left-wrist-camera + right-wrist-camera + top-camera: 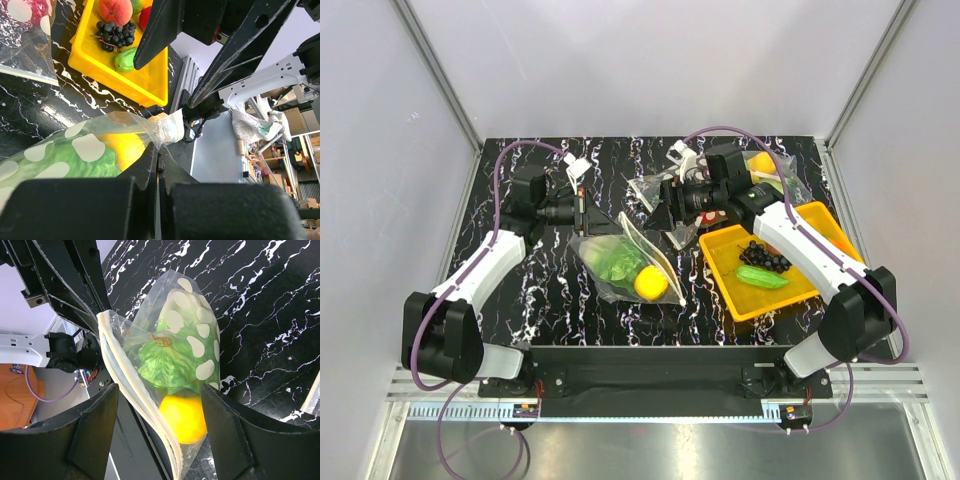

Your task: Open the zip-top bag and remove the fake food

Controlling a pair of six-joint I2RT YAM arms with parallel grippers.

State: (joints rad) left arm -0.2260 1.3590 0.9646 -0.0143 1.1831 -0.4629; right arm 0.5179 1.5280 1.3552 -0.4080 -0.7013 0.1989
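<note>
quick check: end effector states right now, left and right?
Left end effector: closed, pinching an edge of the zip-top bag.
Right end effector: open, fingers spread wide, gripping nothing.

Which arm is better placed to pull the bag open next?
Right, probably. The right end effector is open, facing the zip strip of the bag; the left end effector is shut on the bag's corner, holding it.

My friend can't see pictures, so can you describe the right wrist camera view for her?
A clear zip-top bag with white dots, holding a green lettuce and a yellow lemon, shows between the wide-open fingers of the right gripper. Behind it is a black table with white veins.
</note>
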